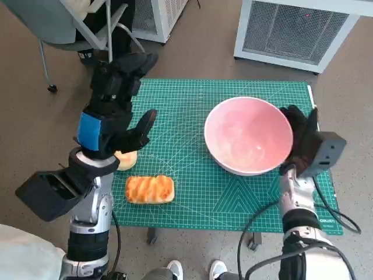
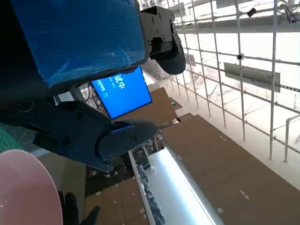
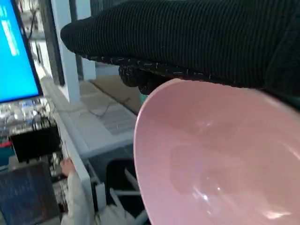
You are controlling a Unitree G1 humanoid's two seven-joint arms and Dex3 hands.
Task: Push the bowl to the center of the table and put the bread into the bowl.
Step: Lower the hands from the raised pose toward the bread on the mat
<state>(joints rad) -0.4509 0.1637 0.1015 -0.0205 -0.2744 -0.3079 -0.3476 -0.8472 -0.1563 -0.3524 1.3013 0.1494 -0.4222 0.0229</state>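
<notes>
A pink bowl (image 1: 249, 135) stands on the right half of the green cutting mat (image 1: 180, 93). My right hand (image 1: 300, 140) lies against the bowl's right rim, fingers stretched along its side, holding nothing. The right wrist view shows the bowl (image 3: 220, 159) close under the glove (image 3: 187, 33). A golden ridged bread loaf (image 1: 150, 189) lies near the mat's front left corner. A small round bun (image 1: 126, 159) sits beside it, partly hidden under my left hand (image 1: 113, 114). That hand hovers raised over the mat's left edge, fingers spread and empty. The bowl's edge (image 2: 23, 187) shows in the left wrist view.
A chair (image 1: 76, 29) stands beyond the table's far left corner, and white grilled units (image 1: 291, 29) stand behind the table. White shoes (image 1: 175, 269) show at the near edge. A person's hand (image 3: 68, 166) is visible in the right wrist view near a blue screen (image 3: 16, 56).
</notes>
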